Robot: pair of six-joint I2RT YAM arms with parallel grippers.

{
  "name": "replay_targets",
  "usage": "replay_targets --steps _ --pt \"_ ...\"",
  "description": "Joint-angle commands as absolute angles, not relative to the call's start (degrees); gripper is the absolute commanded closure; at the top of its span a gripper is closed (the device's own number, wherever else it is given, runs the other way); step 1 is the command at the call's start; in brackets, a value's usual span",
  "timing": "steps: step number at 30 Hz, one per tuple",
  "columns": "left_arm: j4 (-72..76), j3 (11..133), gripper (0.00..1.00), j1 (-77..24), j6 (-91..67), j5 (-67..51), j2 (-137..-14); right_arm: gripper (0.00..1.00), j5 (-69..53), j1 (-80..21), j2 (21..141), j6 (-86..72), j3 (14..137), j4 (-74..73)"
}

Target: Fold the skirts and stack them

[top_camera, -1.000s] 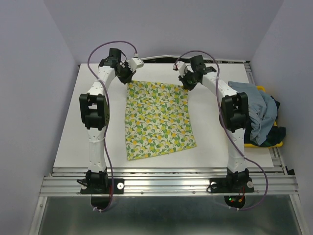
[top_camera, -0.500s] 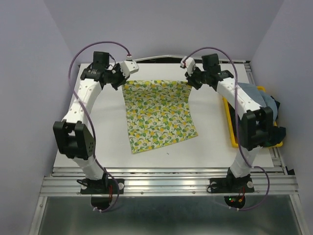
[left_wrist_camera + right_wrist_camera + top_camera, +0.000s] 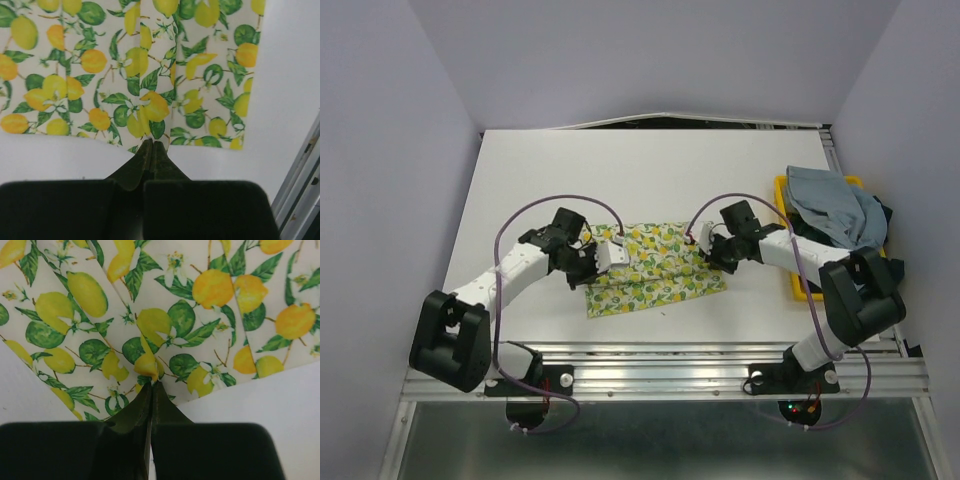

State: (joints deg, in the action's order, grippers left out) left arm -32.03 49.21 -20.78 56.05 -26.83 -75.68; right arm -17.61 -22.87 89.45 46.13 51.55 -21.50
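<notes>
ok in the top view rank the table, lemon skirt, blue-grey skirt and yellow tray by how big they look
1. table
2. lemon skirt: folded, but clearly bigger than the blue-grey one
3. blue-grey skirt: bunched
4. yellow tray: smallest showing, mostly covered by cloth

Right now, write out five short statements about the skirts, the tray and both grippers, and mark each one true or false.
1. The left gripper and the right gripper are both shut on the lemon-print skirt. True.
2. The lemon-print skirt lies spread out in a single layer. False: it is doubled over on itself on the table.
3. The blue-grey skirt is heaped on the yellow tray. True.
4. The yellow tray sits at the table's left edge. False: it is at the right edge.
5. The blue-grey skirt is neatly folded. False: it lies crumpled.
</notes>
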Motion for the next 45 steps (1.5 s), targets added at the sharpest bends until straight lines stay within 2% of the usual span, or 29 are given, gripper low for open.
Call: replay_targets --steps 1,9,18,23,28,29,30,31,32,34,35,37,39,42,43,45 --pt "-27.5 44.0 1.00 -23.8 53.8 -22.8 -73.3 0.99 -13.2 -23.9 85.7 47.4 47.4 -13.5" --pt "-25.5 47.8 1.00 -24.8 48.9 -20.7 -78.7 0.99 -11.0 -24.4 89.2 44.6 55.4 -14.4" --pt "-37.8 58.4 1.00 -24.8 51.1 -22.1 -73.2 0.99 -11.3 -24.4 83.4 46.2 63.3 -22.7" --pt "-47.1 59.2 1.00 -25.6 54.5 -23.4 -70.9 0.99 -12.8 -24.4 77.3 51.0 57.8 -25.4" --pt "-49.7 53.4 1.00 -29.4 56.2 -25.0 -69.6 0.99 -13.8 -26.8 75.3 54.2 49.9 -24.4" --pt "-49.6 52.3 1.00 -30.7 56.1 -25.2 -69.8 0.74 -14.0 -27.3 75.3 55.8 48.7 -25.0" --pt "-49.1 50.5 0.71 -32.7 55.3 -25.4 -69.6 0.59 -14.5 -27.3 75.3 56.3 48.3 -26.6" --pt "-48.5 49.7 0.61 -33.4 55.2 -26.0 -69.2 0.43 -14.9 -27.9 75.0 56.5 48.2 -27.5" --pt "-48.1 49.0 0.50 -34.4 55.0 -26.3 -67.9 0.37 -15.4 -27.9 73.7 56.8 48.2 -28.6" --pt "-47.6 49.1 0.44 -34.5 54.8 -27.0 -66.4 0.30 -15.0 -27.9 71.5 57.1 48.3 -29.4" --pt "-47.5 49.4 0.37 -34.5 54.8 -27.3 -65.6 0.28 -15.0 -27.9 70.2 57.3 48.5 -29.9" --pt "-47.4 49.7 0.36 -34.5 54.9 -26.6 -64.3 0.23 -16.5 -27.9 66.8 55.9 50.6 -31.7" --pt "-46.8 49.7 0.36 -34.5 54.8 -25.6 -64.5 0.23 -18.5 -27.9 65.7 53.0 52.4 -32.2" --pt "-42.8 49.6 0.40 -34.1 51.4 -23.7 -66.0 0.31 -18.5 -27.9 69.2 45.7 56.9 -30.4" --pt "-40.3 49.6 0.43 -33.7 49.2 -23.7 -67.3 0.36 -18.0 -27.9 73.5 42.9 59.4 -29.9" --pt "-38.0 49.6 0.45 -33.6 47.5 -24.2 -69.1 0.39 -18.3 -27.9 78.7 41.1 62.3 -30.0"
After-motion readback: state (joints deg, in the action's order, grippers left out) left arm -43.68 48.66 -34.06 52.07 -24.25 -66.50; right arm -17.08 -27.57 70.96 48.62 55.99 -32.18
